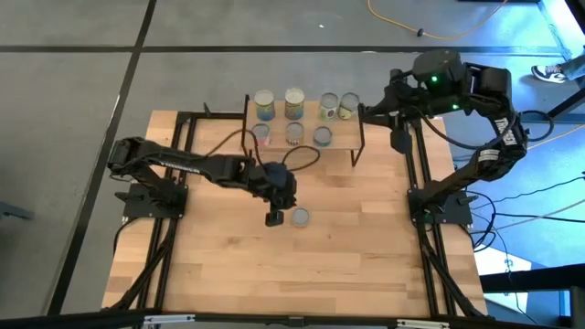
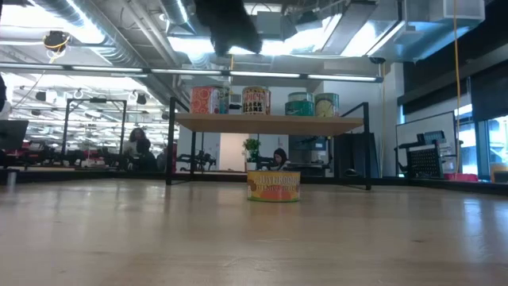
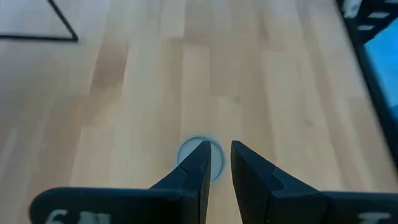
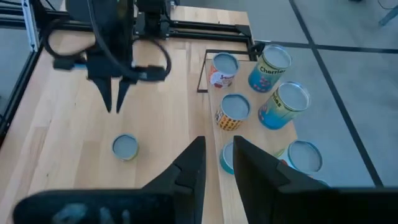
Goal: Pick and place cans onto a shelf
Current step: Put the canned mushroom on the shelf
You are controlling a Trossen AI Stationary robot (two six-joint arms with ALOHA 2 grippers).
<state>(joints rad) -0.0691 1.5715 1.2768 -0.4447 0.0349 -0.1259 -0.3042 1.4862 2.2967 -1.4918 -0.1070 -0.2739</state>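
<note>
One can (image 1: 299, 217) with a yellow-orange label (image 2: 274, 187) stands upright on its base on the wooden table, in front of the shelf (image 1: 343, 137). Several cans (image 4: 233, 112) stand on the shelf's plank top (image 2: 270, 123). My left gripper (image 1: 273, 217) hangs open above the table, just left of the lone can and clear of it. In the left wrist view, the can's silvery top (image 3: 200, 158) shows past the fingers of my left gripper (image 3: 221, 165). My right gripper (image 1: 399, 139) is open and empty, raised beside the shelf's right end.
Black metal frames (image 1: 183, 137) run along the table's left and right sides at the arm bases. Bare wood (image 1: 302, 274) lies between the lone can and the near edge. The shelf's thin black legs (image 2: 171, 143) stand on the table's far part.
</note>
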